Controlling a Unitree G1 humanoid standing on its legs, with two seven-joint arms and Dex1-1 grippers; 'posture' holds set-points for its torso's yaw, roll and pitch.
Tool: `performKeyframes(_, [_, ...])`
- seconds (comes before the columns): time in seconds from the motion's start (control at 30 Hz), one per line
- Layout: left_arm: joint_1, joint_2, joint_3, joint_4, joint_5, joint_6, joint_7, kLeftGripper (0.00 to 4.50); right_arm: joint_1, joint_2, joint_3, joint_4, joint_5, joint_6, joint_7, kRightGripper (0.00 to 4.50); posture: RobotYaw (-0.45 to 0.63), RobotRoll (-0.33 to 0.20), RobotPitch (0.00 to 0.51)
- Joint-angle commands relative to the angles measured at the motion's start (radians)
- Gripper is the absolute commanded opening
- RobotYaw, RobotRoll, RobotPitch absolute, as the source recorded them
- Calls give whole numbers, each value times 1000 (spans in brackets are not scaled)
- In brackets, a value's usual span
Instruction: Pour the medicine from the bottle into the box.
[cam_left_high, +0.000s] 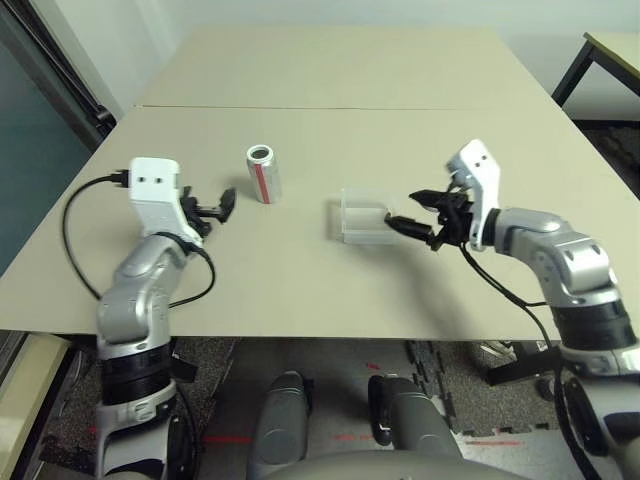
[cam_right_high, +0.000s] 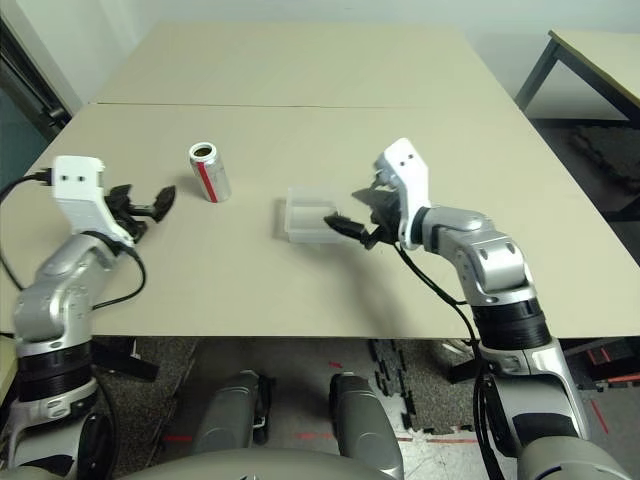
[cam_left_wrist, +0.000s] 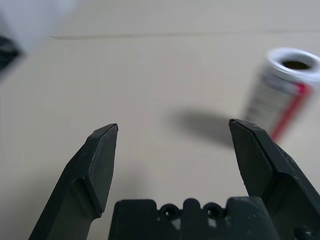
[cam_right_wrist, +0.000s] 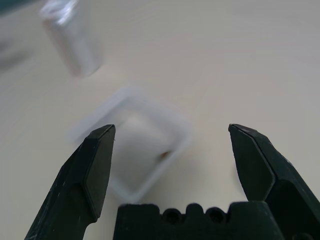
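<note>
— Counter (cam_left_high: 330, 90) first, from the left eye view?
— Beige, wide, with 1 seam running across. Bottle (cam_left_high: 264, 173) standing upright left of centre, open top showing, red stripe down the label. Box (cam_left_high: 362, 217) right of it, well apart, clear and shallow.
— Claws there?
— Left claw (cam_left_high: 218, 206) spread apart, just left of the bottle, near but not touching. Right claw (cam_left_high: 420, 214) spread apart too, lower finger reaching over the box's right edge.
— Right eye view?
— Same layout: bottle (cam_right_high: 209, 171) upright, box (cam_right_high: 308, 217) between it and the right claw (cam_right_high: 355, 212), left claw (cam_right_high: 150, 205) near the bottle's left side.
— Left wrist view?
— 2 black fingers (cam_left_wrist: 92, 170) held wide, bare counter between them. Bottle (cam_left_wrist: 282, 92) off beyond 1 fingertip, blurred, apart from both.
— Right wrist view?
— Fingers (cam_right_wrist: 90, 172) held wide again, box (cam_right_wrist: 137, 150) lying on the counter between and just past them. Small brownish speck inside the box; cannot tell what. Bottle (cam_right_wrist: 72, 42) farther off, blurred.
</note>
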Motion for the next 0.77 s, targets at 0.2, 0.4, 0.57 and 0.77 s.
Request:
performKeyframes(0.2, [-89, 99, 64, 200, -4, -114, -12, 4453, 16, 31, -210, 199, -104, -205, -338, 4500, 148, 0, 114])
performKeyframes(0.4, [-188, 116, 56, 472, 23, -304, 6, 4453, -45, 7, -231, 499, -145, -445, -363, 4500, 132, 0, 121])
performKeyframes(0.57, [-234, 125, 27, 711, 54, -489, -9, 4453, -90, 12, -225, 714, -171, -606, -381, 4500, 104, 0, 128])
performKeyframes(0.77, [-249, 116, 23, 945, 69, -657, 37, 4453, -99, 26, -218, 900, -172, -738, -365, 4500, 76, 0, 131])
